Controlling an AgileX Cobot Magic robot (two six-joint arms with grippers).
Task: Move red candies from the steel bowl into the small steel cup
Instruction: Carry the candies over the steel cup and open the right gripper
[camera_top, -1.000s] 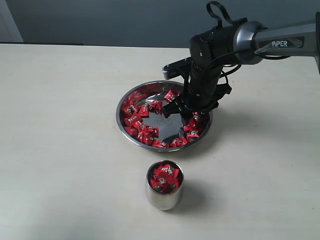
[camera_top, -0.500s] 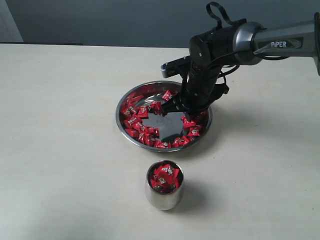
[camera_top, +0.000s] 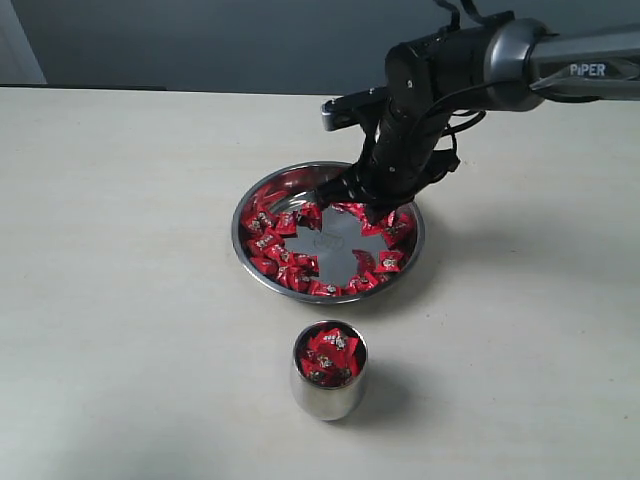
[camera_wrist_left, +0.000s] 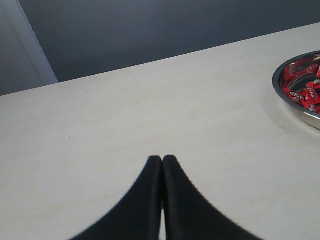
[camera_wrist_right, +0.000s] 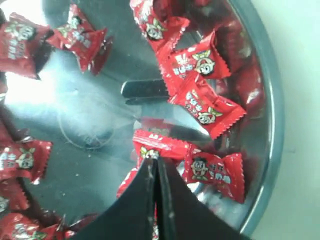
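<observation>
Left gripper sits closed, empty. Red candies ring the steel bowl; small steel cup stands near it, almost full. Right gripper is pinched tight over the bowl, maybe on a wrapper edge, unclear: pick step, next calls for a lift across to the cup.

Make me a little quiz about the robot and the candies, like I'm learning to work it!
1. True or false: the small steel cup has red candies in it.
2. Fill in the word: the left gripper has its jaws ____.
3. Pick one: the right gripper is above
A. the steel bowl
B. the small steel cup
C. the left gripper

Key: 1 true; 2 shut; 3 A.
</observation>
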